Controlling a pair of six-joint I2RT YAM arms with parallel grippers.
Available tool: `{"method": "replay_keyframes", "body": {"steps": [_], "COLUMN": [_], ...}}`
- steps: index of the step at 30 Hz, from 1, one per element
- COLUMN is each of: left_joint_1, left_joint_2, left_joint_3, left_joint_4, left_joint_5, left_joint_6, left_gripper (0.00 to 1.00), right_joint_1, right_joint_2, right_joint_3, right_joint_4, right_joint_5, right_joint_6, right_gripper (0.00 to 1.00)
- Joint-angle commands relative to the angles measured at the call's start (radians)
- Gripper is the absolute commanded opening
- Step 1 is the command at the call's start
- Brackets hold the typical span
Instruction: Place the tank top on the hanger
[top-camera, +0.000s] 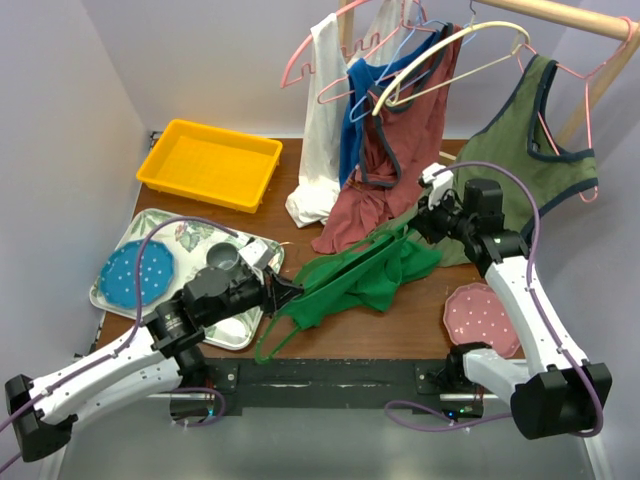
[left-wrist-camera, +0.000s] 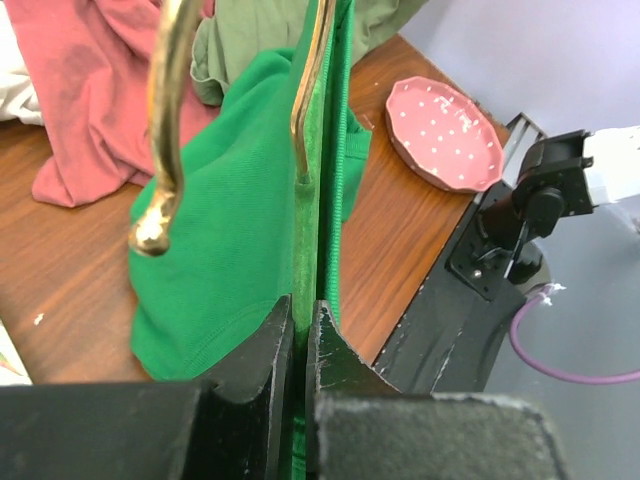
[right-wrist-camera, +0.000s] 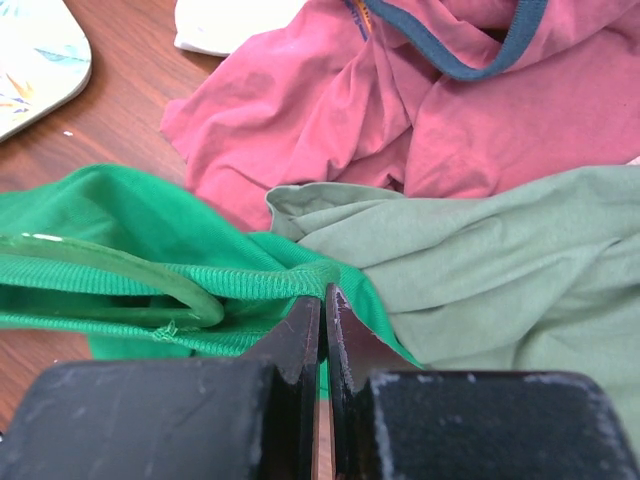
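Observation:
The bright green tank top (top-camera: 375, 270) is held up over the wooden table between my two grippers. It also shows in the left wrist view (left-wrist-camera: 215, 250) and the right wrist view (right-wrist-camera: 110, 215). The thin dark-green hanger (top-camera: 268, 340) runs through it, and one end sticks out at the near left. My left gripper (top-camera: 288, 293) is shut on the tank top's edge. My right gripper (top-camera: 425, 222) is shut on the tank top's ribbed edge (right-wrist-camera: 270, 280). A curved part of the hanger (right-wrist-camera: 130, 285) lies just left of it.
The rust-red top (top-camera: 395, 160), the olive top (top-camera: 520, 150) and a white garment (top-camera: 322, 140) hang from a rail at the back and drape onto the table. A yellow bin (top-camera: 208, 162) and a tray (top-camera: 120, 300) with a blue plate (top-camera: 135, 272) are left. A pink plate (top-camera: 478, 315) is near right.

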Motion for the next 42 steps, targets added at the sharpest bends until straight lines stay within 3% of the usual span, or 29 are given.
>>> {"method": "replay_keyframes", "body": {"steps": [1,6,15,20,27,31,33,36,39,42], "left_joint_1": [0.003,0.003,0.001,0.001,0.003,0.003,0.003,0.003,0.003,0.001], "left_joint_2": [0.047,0.116,0.219,0.294,0.301,0.297,0.296,0.297,0.316,0.351], "left_joint_3": [0.082,0.127,0.239,0.303,0.403,0.456,0.492,0.556,0.64,0.722], "left_joint_4": [-0.061,-0.099,-0.105,-0.101,-0.1,-0.128,-0.154,-0.209,-0.291,-0.361], "left_joint_5": [0.021,0.044,0.103,0.12,0.097,0.113,0.142,0.201,0.239,0.282], "left_joint_6": [0.074,0.123,0.186,0.217,0.243,0.269,0.286,0.367,0.434,0.497], "left_gripper": [0.0,0.0,0.0,0.0,0.0,0.0,0.0,0.0,0.0,0.0], "right_joint_1": [-0.021,-0.021,-0.008,0.042,0.067,0.067,0.067,0.068,0.067,0.074], "right_joint_2": [-0.016,0.004,0.001,-0.015,-0.033,-0.051,-0.054,-0.039,0.001,-0.004], "right_joint_3": [0.072,0.147,0.241,0.325,0.485,0.604,0.631,0.673,0.724,0.726], "right_joint_4": [0.015,-0.017,-0.143,-0.243,-0.465,-0.539,-0.612,-0.764,-0.971,-1.019], "right_joint_5": [0.026,0.003,-0.253,-0.29,-0.271,-0.223,-0.223,-0.255,-0.326,-0.323], "right_joint_6": [-0.01,-0.026,-0.046,-0.089,-0.191,-0.211,-0.277,-0.398,-0.547,-0.581], "right_gripper": [0.0,0.0,0.0,0.02,0.31,0.56,0.63,0.87,0.92,0.94]}}
